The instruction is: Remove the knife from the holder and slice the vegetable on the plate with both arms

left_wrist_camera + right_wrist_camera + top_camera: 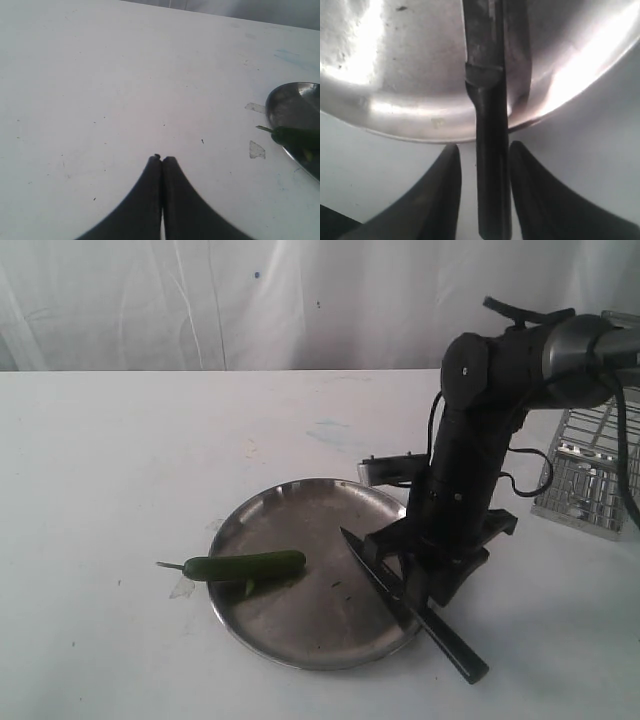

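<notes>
The exterior camera stands off the table, raised, looking down and across it toward the white backdrop. It takes in the whole plate, the right arm and part of the holder. The left wrist camera sits behind the left gripper, tilted down over open table from farther off, catching part of the plate and the vegetable. The right wrist camera looks almost straight down past the right gripper, very close on the knife and the plate's rim. All three views share the plate. The exterior view shares the vegetable with the left wrist and the knife with the right.
</notes>
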Robot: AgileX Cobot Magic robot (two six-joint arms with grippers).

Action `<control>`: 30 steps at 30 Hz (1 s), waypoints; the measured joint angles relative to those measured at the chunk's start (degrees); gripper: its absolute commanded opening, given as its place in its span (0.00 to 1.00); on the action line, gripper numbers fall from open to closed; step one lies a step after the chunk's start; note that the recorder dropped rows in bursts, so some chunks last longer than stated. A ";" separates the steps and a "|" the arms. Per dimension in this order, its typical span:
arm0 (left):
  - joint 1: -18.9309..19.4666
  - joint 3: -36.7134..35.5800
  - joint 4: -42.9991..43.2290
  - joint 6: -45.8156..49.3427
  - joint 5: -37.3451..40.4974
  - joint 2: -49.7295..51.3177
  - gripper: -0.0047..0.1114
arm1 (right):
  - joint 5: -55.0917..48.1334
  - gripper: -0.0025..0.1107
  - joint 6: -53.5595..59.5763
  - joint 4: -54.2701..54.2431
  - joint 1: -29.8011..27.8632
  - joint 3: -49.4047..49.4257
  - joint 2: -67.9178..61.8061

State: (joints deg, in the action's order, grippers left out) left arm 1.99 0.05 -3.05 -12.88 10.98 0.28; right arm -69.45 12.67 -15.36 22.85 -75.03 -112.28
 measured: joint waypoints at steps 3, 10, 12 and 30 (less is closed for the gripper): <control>0.00 0.00 0.00 0.00 0.00 0.00 0.04 | -0.13 0.30 0.00 0.95 0.00 -2.55 0.00; 0.00 0.00 0.00 0.00 0.00 0.00 0.04 | -0.13 0.27 -0.79 5.08 -2.92 -7.61 3.78; 0.00 0.00 0.00 0.00 0.00 0.00 0.04 | -0.13 0.27 -2.45 6.71 -5.68 -8.09 4.49; 0.00 0.00 0.00 0.00 0.00 0.00 0.04 | -0.18 0.27 24.41 -24.88 -25.75 9.97 4.58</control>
State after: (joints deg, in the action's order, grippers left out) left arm 1.99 0.05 -3.05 -12.88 10.98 0.28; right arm -69.63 37.09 -40.24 -2.90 -65.06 -107.70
